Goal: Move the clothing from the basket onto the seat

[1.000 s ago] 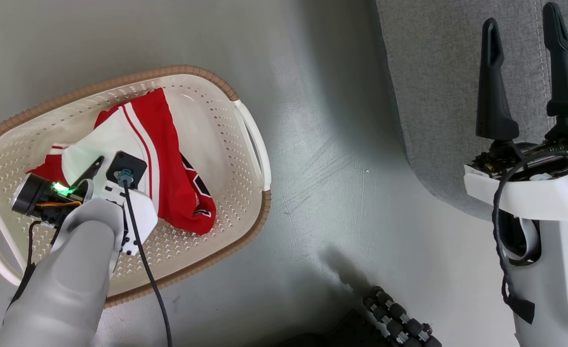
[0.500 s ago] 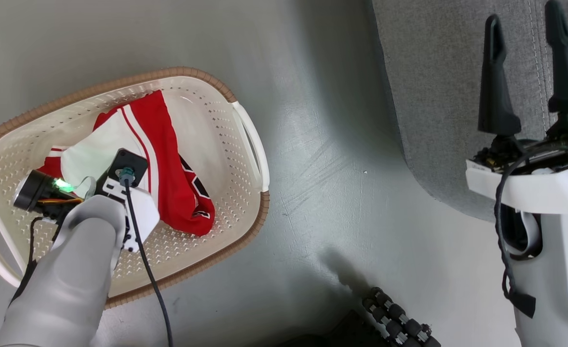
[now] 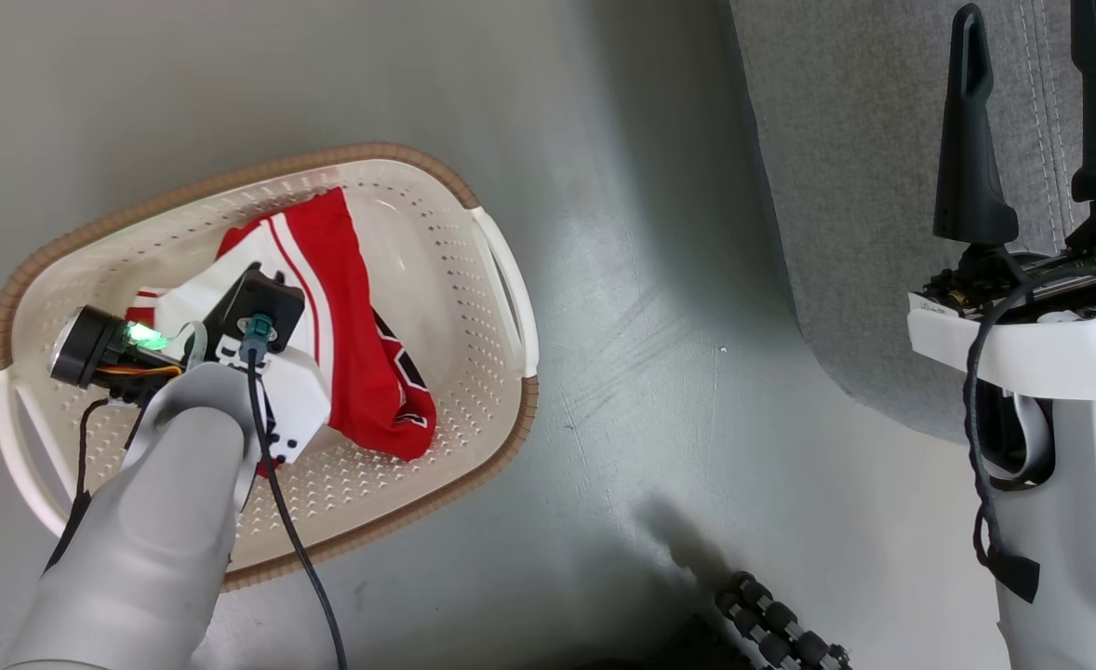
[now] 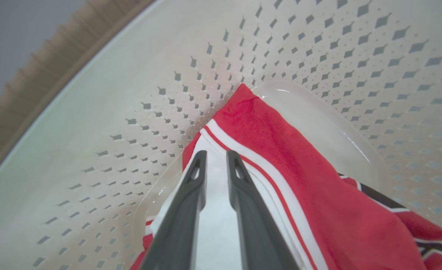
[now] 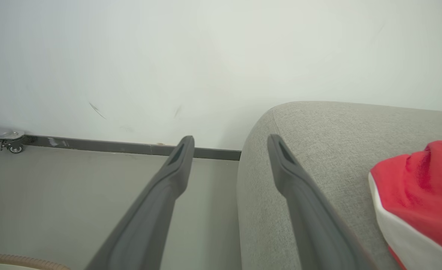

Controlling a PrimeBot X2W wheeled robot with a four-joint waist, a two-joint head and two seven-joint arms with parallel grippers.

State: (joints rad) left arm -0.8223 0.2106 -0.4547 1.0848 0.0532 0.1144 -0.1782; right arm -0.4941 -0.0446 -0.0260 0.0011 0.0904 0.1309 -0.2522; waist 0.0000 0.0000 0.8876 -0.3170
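clothing (image 3: 362,372) inside cream perforated basket (image 3: 422,270)

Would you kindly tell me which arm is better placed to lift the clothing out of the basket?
Left. The left gripper is inside the basket, fingers nearly closed on the white band of the clothing. The right gripper stands open at the edge of the seat, well away from the basket.
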